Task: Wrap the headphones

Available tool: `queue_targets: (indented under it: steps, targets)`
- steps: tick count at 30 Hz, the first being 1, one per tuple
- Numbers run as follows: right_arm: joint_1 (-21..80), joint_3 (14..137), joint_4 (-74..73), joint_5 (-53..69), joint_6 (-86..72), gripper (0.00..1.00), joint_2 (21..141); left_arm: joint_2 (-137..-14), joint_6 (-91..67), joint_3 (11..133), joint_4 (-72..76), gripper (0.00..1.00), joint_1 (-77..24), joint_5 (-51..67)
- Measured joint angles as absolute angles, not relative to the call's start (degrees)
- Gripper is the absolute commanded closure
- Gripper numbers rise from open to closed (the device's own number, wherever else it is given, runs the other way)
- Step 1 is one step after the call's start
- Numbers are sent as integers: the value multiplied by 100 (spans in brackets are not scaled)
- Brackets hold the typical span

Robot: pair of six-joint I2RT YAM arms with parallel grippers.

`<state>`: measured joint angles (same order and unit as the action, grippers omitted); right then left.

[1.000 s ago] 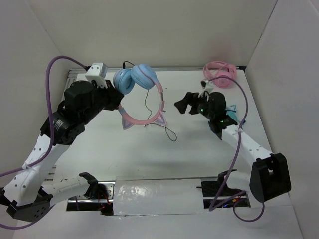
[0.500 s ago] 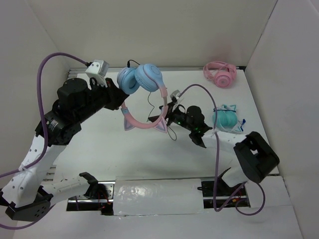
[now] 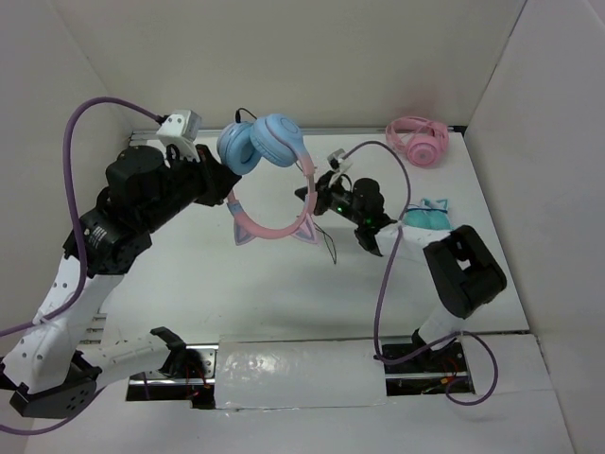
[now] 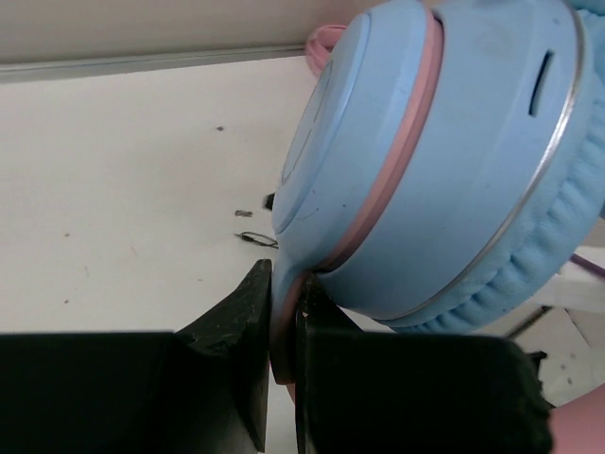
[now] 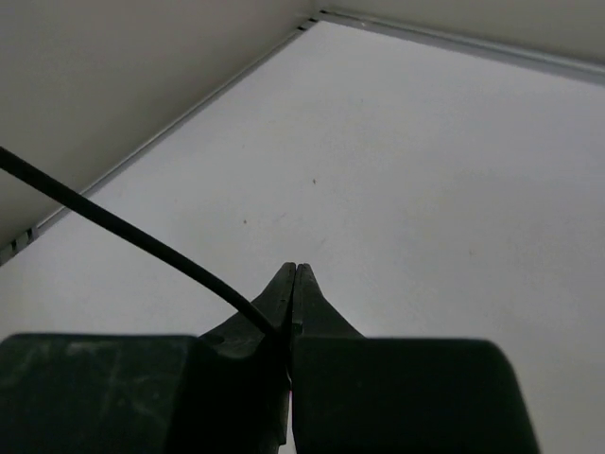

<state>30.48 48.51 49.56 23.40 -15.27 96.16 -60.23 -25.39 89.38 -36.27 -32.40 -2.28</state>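
The headphones (image 3: 263, 144) hang above the table, light-blue ear cups up and the pink cat-ear headband (image 3: 274, 230) looping below. My left gripper (image 3: 228, 182) is shut on the headband just under one cup; in the left wrist view the ear cup (image 4: 454, 161) fills the upper right of the frame and the pink band sits pinched in the left gripper (image 4: 284, 317). My right gripper (image 3: 304, 193) is beside the headband's right side, shut on the thin black cable (image 3: 328, 250). In the right wrist view the cable (image 5: 113, 222) runs into the closed right gripper (image 5: 295, 276).
All-pink headphones (image 3: 417, 140) lie at the back right corner. Teal headphones (image 3: 432, 218) sit on the right, partly hidden behind my right arm. White walls close in the table on the left, back and right.
My right arm swung left from the back right to the hanging cable and its jaws went from open to shut on it. The left arm shifted the headphones slightly.
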Motion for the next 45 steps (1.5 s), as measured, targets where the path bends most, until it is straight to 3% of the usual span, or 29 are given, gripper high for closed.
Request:
queue_targets:
  steps: [6,14,21,28,39,45]
  targets:
    - [2838,4010,3570,1579,-1597,100,8095,-6399,-3109,8731,-3859,100,-3197,-1365]
    - [3507,4106,1114,-733,-1542,100,6377,-7293,-4012,8661,-4541,100,-2825,-2314]
    - [4431,5190,-1227,-2394,-1916,100,6342,-7876,-4895,8639,-5144,100,-2648,-2582]
    - [4823,6659,-2630,-3378,-2244,100,6414,-8545,-5380,8705,-5524,100,-2563,-2665]
    - [5026,7387,-2864,-2443,-1776,100,6912,-8344,-5533,8567,-4967,100,-2482,-2342]
    - [3887,7564,-2683,-2340,-1496,100,7120,-7631,-4836,7620,-4187,100,-2477,-1804]
